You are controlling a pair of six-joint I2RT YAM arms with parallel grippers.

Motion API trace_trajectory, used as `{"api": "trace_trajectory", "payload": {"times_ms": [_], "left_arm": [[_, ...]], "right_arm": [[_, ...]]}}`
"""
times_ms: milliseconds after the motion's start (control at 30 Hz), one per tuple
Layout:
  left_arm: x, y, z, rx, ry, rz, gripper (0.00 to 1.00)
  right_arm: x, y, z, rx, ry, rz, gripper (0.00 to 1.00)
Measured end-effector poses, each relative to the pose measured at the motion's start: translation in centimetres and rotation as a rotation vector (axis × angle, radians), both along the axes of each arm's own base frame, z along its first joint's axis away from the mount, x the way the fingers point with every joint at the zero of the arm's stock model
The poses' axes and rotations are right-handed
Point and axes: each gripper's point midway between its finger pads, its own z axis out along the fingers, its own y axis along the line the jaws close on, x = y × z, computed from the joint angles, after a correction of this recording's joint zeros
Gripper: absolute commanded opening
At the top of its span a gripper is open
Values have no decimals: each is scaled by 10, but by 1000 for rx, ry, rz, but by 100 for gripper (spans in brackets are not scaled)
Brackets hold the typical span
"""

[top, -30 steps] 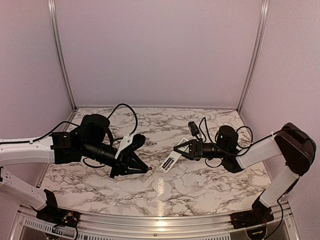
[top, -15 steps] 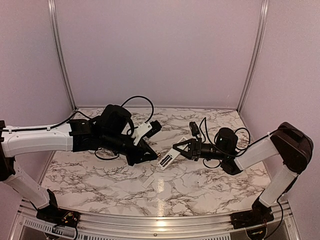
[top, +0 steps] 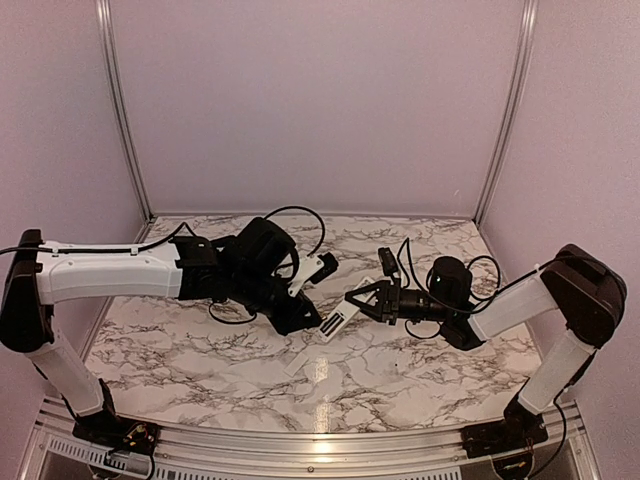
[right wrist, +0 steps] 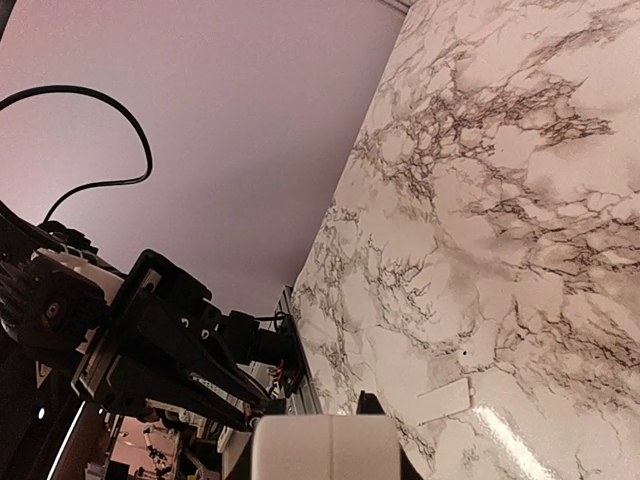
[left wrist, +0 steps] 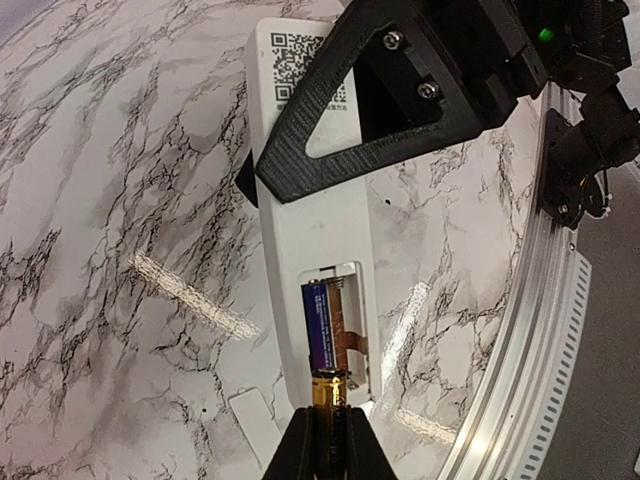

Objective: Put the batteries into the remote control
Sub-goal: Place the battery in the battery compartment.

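Note:
The white remote control (left wrist: 315, 215) is held off the table, back side up, its battery bay open. One blue battery (left wrist: 316, 325) lies in the left slot. My right gripper (top: 357, 303) is shut on the remote's upper half; its black fingers (left wrist: 385, 115) cross it. My left gripper (left wrist: 328, 425) is shut on a gold-and-black battery (left wrist: 331, 395), whose tip is at the bay's lower end beside the empty slot. In the top view the left gripper (top: 316, 322) meets the remote (top: 338, 320) at mid-table. The remote's end (right wrist: 325, 447) fills the bottom of the right wrist view.
The small white cover plate (top: 297, 364) lies flat on the marble table, below the remote; it also shows in the left wrist view (left wrist: 255, 425) and the right wrist view (right wrist: 443, 400). The aluminium table rail (left wrist: 530, 330) runs along the near edge.
My left arm has swung right and forward with the battery, from left of centre to the remote's open bay. The right gripper shifted the remote slightly left.

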Motion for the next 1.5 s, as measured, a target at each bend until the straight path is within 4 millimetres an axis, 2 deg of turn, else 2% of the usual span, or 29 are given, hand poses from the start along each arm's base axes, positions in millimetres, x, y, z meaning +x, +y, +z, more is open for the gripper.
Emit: {"api": "trace_trajectory", "payload": {"times_ms": [467,1000,1500], "left_arm": [[4,-18,-16,71,0,16,0],[11,-26,-29,157,-14,59,0],[16,-28,-30,186,-29,95,8]], "right_arm": [[2,0,-2,-7,13,-16,0],[7,-2,-10,-28,41,-51,0],[11,-3,-12,-28,74,-75,0]]}}
